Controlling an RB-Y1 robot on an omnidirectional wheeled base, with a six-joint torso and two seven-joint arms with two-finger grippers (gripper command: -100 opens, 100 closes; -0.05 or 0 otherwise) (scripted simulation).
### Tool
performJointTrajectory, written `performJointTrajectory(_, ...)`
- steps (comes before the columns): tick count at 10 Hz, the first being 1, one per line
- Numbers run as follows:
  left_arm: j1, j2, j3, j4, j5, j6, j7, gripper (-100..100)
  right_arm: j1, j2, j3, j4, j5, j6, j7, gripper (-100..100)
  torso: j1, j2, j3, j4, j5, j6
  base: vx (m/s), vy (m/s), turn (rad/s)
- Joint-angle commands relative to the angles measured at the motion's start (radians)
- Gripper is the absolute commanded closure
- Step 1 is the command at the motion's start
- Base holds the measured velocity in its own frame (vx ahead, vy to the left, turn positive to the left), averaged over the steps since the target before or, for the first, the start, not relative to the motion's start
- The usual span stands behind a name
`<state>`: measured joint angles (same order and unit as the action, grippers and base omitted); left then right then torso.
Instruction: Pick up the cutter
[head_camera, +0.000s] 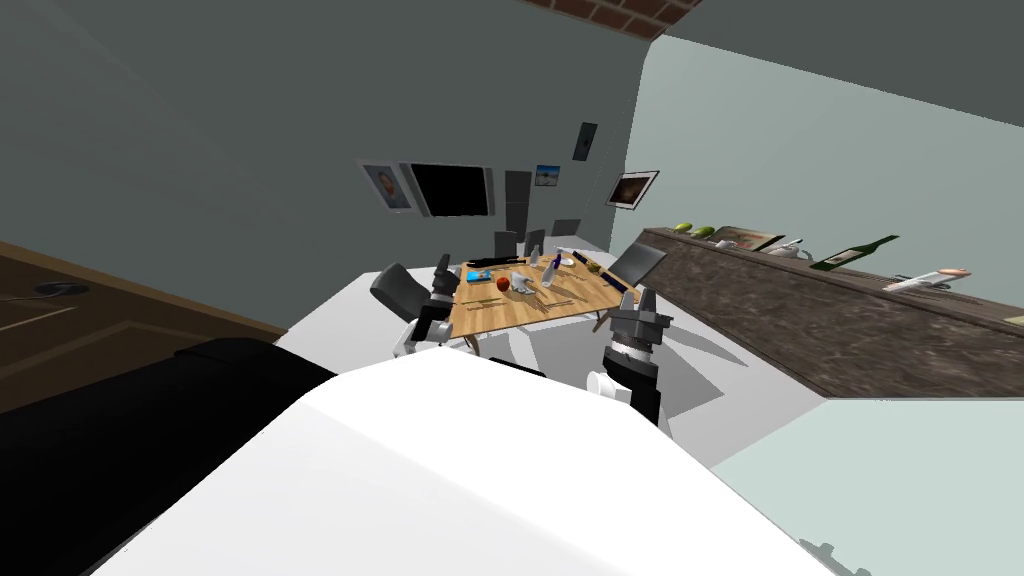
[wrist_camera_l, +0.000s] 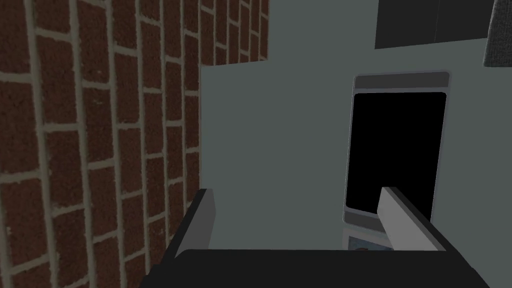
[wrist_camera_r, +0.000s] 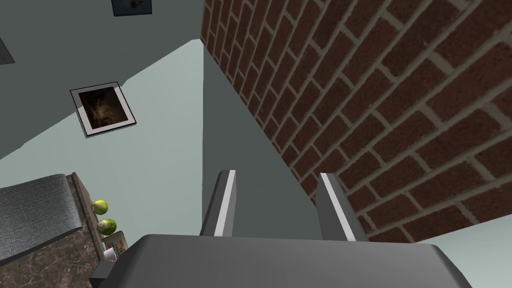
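Your left end effector (head_camera: 443, 268) sits at 11 o'clock from the chest tip, pointed up. Its fingers (wrist_camera_l: 202, 220) are spread wide and hold nothing. Your right end effector (head_camera: 634, 298) sits at 1 o'clock, also pointed up. Its fingers (wrist_camera_r: 223, 202) are parted a bit narrower, with nothing between them.

Past them at 12 o'clock is a wooden desk (head_camera: 520, 310). A dark chair (head_camera: 398, 288) stands at its 9 o'clock side, a second chair (head_camera: 638, 264) at its 3 o'clock side, and a third chair (head_camera: 505, 242) at the far end. The left end effector lines up with the desk's near corner at 9 o'clock; you can't tell whether it is over the desk.

Small clutter on the desk:
- a red apple (head_camera: 503, 285) near the middle
- a blue flat item (head_camera: 476, 275) at 10 o'clock of the apple
- a long black item (head_camera: 488, 262) farther back
- a pale bottle (head_camera: 549, 272) at 2 o'clock of the apple

The cutter is somewhere in this clutter, too small to single out and well apart from both end effectors.

At 2 o'clock a long dark marbled desk (head_camera: 800, 330) runs along the wall. It carries green fruits (head_camera: 690, 229) at its far end and a green bottle (head_camera: 850, 255) standing nearer.

The far wall at 12 o'clock has a black screen (head_camera: 455, 190) and a framed picture (head_camera: 388, 187) just beside it at 9 o'clock.
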<state>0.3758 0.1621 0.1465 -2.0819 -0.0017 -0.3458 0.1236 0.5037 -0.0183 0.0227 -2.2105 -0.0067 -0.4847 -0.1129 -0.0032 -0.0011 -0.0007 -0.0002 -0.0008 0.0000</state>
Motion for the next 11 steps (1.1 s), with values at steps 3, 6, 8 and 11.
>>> performJointTrajectory(3, -0.041, 0.023, 0.062, 0.092, 0.001, 0.075, 0.012, -100, 0.0, 0.0, 0.0, 0.0, 0.0, 0.0, 0.0, 0, 0.001, 0.0, 0.0, 0.0, 0.0, 0.0, 0.009, -0.042, -0.015)
performJointTrajectory(6, -0.081, 0.04, 0.114, 0.163, 0.004, 0.135, 0.024, -100, 0.0, 0.0, 0.0, 0.0, 0.0, 0.0, 0.0, 0, 0.002, 0.0, 0.0, 0.0, 0.0, 0.0, 0.007, -0.03, -0.025)
performJointTrajectory(8, -0.101, 0.047, 0.14, 0.21, 0.006, 0.165, 0.029, -100, 0.0, 0.0, 0.0, 0.0, 0.0, 0.0, 0.0, 0, 0.001, 0.0, 0.0, 0.0, 0.0, 0.0, 0.011, -0.033, -0.02)
performJointTrajectory(11, -0.162, 0.064, 0.212, 0.319, 0.011, 0.254, 0.042, -100, 0.0, 0.0, 0.0, 0.0, 0.0, 0.0, 0.0, 0, 0.0, 0.0, 0.0, 0.0, 0.0, 0.0, 0.014, -0.047, -0.054)
